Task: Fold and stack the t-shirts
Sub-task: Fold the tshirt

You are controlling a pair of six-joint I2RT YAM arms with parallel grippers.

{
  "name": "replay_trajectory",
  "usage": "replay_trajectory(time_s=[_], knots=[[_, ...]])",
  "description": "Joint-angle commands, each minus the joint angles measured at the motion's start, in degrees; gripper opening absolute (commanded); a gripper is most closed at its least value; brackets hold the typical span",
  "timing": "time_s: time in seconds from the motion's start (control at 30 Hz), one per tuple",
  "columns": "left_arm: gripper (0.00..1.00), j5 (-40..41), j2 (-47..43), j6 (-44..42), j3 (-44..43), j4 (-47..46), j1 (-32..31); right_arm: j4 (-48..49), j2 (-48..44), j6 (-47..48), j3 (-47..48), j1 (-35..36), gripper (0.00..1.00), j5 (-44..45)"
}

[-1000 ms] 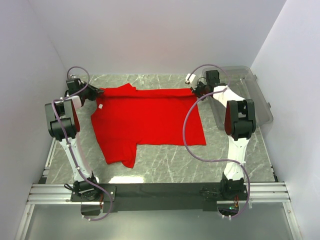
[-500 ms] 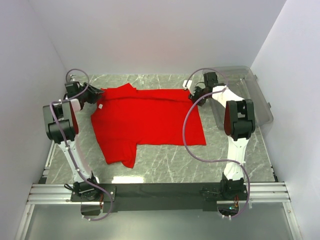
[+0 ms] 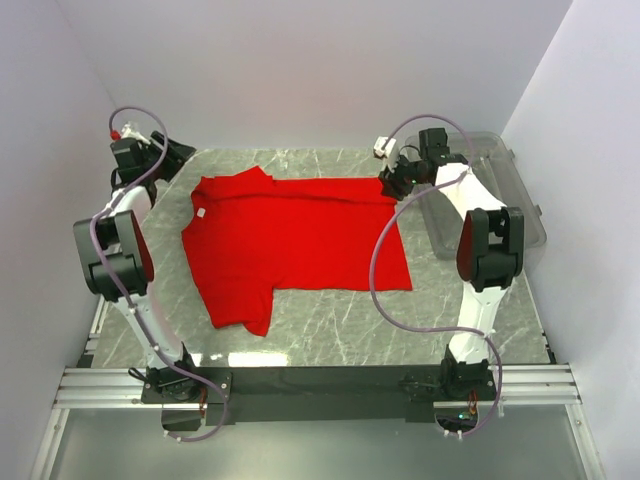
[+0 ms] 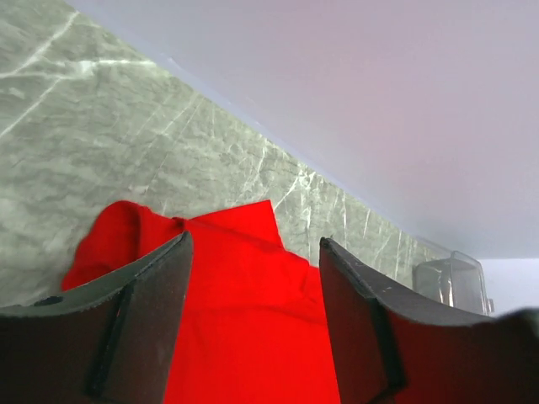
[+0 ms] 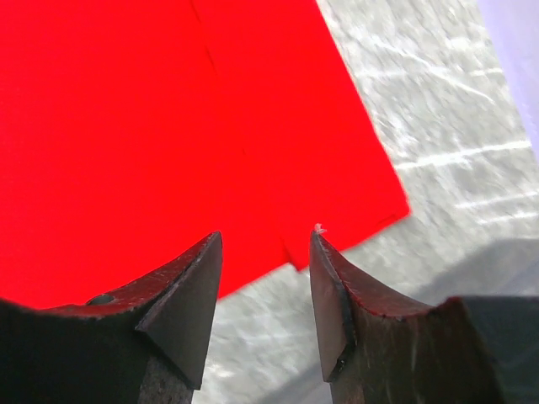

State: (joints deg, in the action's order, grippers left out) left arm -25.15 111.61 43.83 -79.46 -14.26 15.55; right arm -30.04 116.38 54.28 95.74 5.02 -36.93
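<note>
The red t-shirt lies flat on the marble table, with its white neck label at the left and one sleeve sticking out at the near left. My left gripper hovers open beyond the shirt's far left corner and holds nothing. In the left wrist view the t-shirt shows between the spread fingers of that gripper, well below them. My right gripper stands open just above the shirt's far right corner. In the right wrist view the hem corner of the t-shirt lies under the empty right gripper.
A clear plastic bin sits at the far right of the table, right behind the right arm; its corner also shows in the left wrist view. White walls close in the table on three sides.
Both grippers have opened and let go of the shirt's far edge. The left one rose and drew back toward the far left corner; the right one lifted slightly.
</note>
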Motion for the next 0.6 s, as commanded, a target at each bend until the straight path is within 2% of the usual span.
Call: replay_trajectory(time_s=[0.0,0.1,0.23,0.33,0.43,0.47,0.57], knots=[[0.66,-5.1,5.5,0.6,-5.2,2.1,-0.8,0.3,-3.3,-7.4,0.3,1.1,0.53,-4.1],[0.63,-9.9,10.3,2.2,-9.7,2.7,-1.7,0.9,-3.7,-9.6,-0.4,1.7,0.53,-4.2],[0.62,-12.1,14.4,5.6,-12.7,0.3,-3.0,0.1,-3.0,-10.8,0.1,1.8,0.53,-4.6],[0.62,-11.3,16.9,7.7,-14.7,-1.1,-3.8,-0.3,-2.8,-11.0,0.0,1.8,0.53,-4.9],[0.61,-9.3,20.2,7.1,-19.1,2.8,-5.0,0.2,-3.3,-11.5,-1.3,1.8,0.53,-4.9],[0.61,-8.6,21.1,6.5,-22.0,6.8,-5.7,0.5,-3.4,-11.6,-2.0,1.8,0.53,-5.0],[0.61,-3.5,23.6,4.3,-25.4,11.2,-6.8,0.9,-4.1,-12.2,-3.3,1.8,0.53,-5.3]])
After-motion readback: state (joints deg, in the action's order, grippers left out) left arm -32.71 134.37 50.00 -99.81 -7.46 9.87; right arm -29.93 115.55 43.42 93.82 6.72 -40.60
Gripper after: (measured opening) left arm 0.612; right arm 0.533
